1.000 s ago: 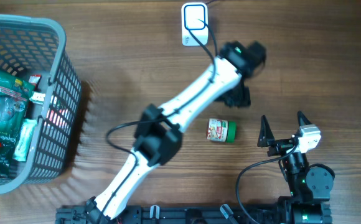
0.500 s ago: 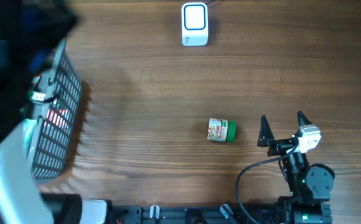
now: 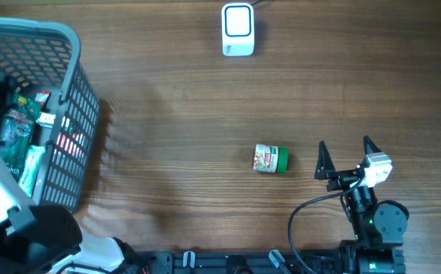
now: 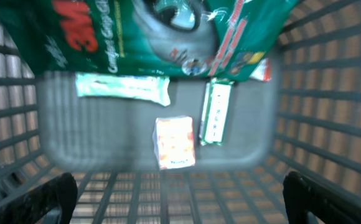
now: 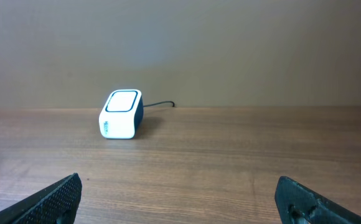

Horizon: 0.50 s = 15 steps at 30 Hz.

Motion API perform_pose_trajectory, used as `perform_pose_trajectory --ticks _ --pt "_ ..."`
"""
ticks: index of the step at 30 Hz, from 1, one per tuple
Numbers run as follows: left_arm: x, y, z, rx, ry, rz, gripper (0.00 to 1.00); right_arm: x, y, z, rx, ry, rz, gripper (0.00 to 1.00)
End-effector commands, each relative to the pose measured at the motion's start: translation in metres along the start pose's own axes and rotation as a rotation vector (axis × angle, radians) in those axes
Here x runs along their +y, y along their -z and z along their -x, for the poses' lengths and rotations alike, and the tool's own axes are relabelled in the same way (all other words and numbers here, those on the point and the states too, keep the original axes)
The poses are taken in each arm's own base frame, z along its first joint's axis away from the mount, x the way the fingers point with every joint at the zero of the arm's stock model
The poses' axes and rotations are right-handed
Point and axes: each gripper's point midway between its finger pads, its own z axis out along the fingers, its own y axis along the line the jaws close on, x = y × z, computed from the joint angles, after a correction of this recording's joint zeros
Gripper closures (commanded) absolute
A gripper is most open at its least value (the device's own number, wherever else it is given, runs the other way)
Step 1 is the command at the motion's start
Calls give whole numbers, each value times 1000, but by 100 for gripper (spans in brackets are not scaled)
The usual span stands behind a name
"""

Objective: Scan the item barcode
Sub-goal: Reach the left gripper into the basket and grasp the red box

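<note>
The left gripper [image 4: 180, 190] is hovering over the inside of the basket [image 3: 82, 106], jaws spread wide and holding nothing. It is judged to be lining up on an item for the scanner [image 3: 237, 30], which is standing well apart from the basket. The orange-and-white packet [image 4: 175, 142] is lying flat on the basket floor, clear of the basket walls. In the left wrist view it is sitting almost midway between the two fingers, below them and touching neither. A narrow green-and-white packet [image 4: 216, 112] is lying just beside it, and a large green bag [image 4: 137, 31] is covering the far part of the basket floor. For a clean pick, the gripper should be descending straight down, keeping the packet centred, closing across its narrower width and staying off the neighbouring packet and the basket walls. A flat packet is likely calling for fingertips reaching the basket floor. Whether its barcode is facing up cannot be told. The right gripper [image 3: 345, 157] is resting well apart from the basket, jaws likewise spread and empty, and a green-lidded jar [image 3: 270, 159] is lying between the basket and that gripper.
</note>
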Motion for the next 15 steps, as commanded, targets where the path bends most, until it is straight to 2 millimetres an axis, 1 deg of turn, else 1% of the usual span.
perform_pose_trajectory --ticks 1,3,4,6,9,12,14,15 --pt "18 -63 -39 136 -4 86 0 -4 0 2 -11 -9 -22 0" --pt "25 -92 -55 177 -6 102 4 -4 0 2 -11 -9 -22 0" --pt "30 -112 -65 198 -6 108 4 -4 0 2 -11 -9 -22 0" --pt "34 -133 -79 222 -6 100 4 -4 0 2 -11 -9 -22 0" --pt "34 -161 -93 238 -7 53 4 -4 0 2 -11 -9 -22 0" --pt "34 -177 -100 233 -3 20 14 -4 0 2 -11 -9 -22 0" --pt "35 -182 -102 232 -2 13 27 -4 0 2 -11 -9 -22 0" --pt "35 -183 -103 230 -2 11 40 -4 0 2 -11 -9 -22 0"
